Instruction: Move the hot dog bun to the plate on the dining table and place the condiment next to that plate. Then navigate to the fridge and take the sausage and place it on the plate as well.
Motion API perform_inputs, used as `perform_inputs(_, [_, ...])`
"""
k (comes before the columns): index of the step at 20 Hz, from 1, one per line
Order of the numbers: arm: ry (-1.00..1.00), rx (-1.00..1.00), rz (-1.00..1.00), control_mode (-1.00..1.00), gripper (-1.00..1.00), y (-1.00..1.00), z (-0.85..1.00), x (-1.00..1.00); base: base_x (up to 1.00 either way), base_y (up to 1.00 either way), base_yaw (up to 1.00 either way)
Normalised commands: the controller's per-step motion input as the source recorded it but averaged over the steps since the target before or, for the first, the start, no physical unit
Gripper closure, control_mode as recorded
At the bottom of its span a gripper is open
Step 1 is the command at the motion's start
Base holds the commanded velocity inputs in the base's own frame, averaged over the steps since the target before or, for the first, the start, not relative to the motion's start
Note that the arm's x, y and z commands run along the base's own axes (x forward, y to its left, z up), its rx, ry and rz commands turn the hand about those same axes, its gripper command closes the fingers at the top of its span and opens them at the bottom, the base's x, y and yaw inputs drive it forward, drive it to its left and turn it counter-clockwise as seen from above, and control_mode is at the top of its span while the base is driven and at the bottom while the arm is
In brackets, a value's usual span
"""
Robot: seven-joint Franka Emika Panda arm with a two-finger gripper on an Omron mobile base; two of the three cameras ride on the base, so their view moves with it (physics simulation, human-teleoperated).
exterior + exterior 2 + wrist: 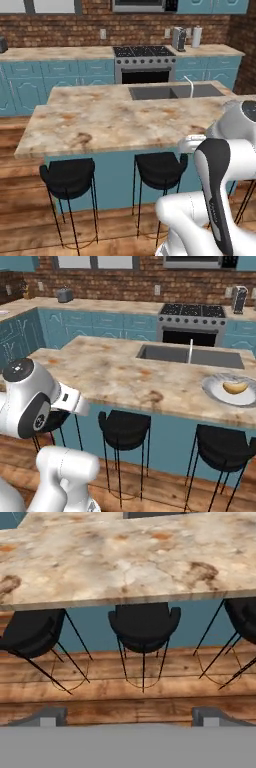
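We see the hot dog bun (235, 387) on the plate (216, 392); our end effector (130, 716) hangs spread and empty before the bench (125, 567).

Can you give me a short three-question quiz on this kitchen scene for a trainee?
1. True or false: the hot dog bun already lies on the plate.
2. The gripper is: A) open and empty, B) shut on the bun, C) shut on a bottle.
3. What is set into the dining table beyond the plate?

Key
1. True.
2. A: the fingertips stand wide apart, with nothing between them.
3. The sink, with its faucet.
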Motion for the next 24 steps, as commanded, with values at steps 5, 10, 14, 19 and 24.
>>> perform_inputs(5, [0.0, 0.0, 0.0, 1.0, -1.0, 0.0, 0.0, 0.0, -0.02, 1.0, 0.28])
perform_inputs(10, [0.0, 0.0, 0.0, 1.0, -1.0, 0.0, 0.0, 0.0, 0.01, 1.0, 0.22])
perform_inputs(14, [0.0, 0.0, 0.0, 1.0, -1.0, 0.0, 0.0, 0.0, 0.12, 1.0, 0.18])
perform_inputs(19, [0.0, 0.0, 0.0, 1.0, -1.0, 0.0, 0.0, 0.0, 0.36, 1.0, 0.12])
perform_inputs(24, [0.0, 0.0, 0.0, 1.0, -1.0, 0.0, 0.0, 0.0, 0.7, 1.0, -0.03])
